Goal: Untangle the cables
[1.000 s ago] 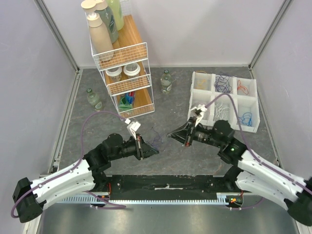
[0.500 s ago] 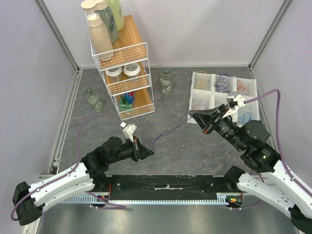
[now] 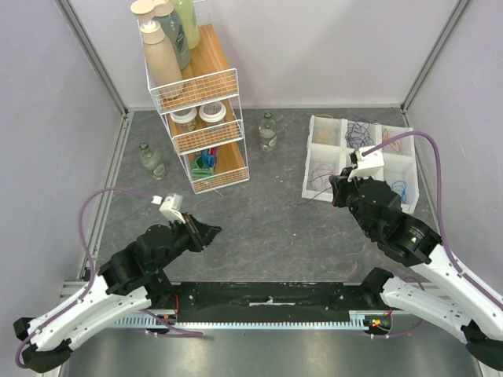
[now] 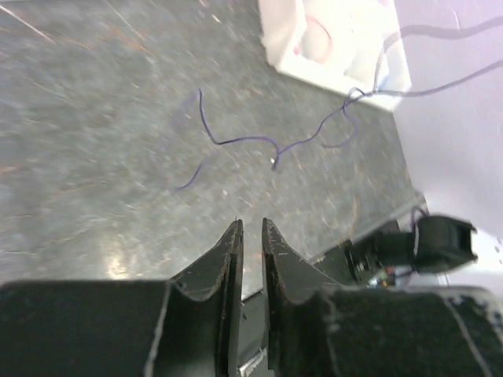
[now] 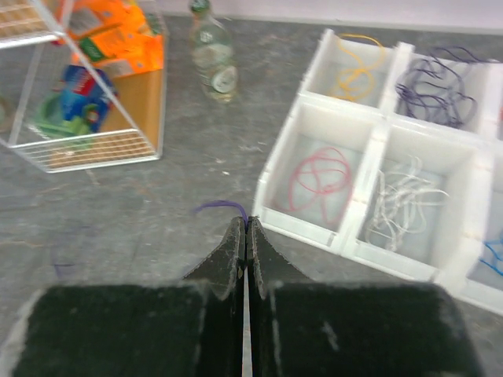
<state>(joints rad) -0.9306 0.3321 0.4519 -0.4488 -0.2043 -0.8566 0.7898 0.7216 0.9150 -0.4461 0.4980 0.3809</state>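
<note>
Right gripper (image 5: 245, 226) pinches the purple cable (image 5: 222, 206) between closed fingertips; left gripper (image 4: 251, 229) (barely parted) holds nothing, cable beyond its tips.

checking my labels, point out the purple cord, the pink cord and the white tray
purple cord (image 4: 244, 142), left wrist view, its middle stretch
pink cord (image 5: 321, 177), right wrist view, middle of its loops
white tray (image 5: 302, 228), right wrist view, near wall

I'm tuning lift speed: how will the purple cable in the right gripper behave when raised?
Probably floppy: the purple cable hangs in loose wiggles in the air, so should dangle and trail. Likely light: it is hair-thin, so it might slip from the right gripper.
</note>
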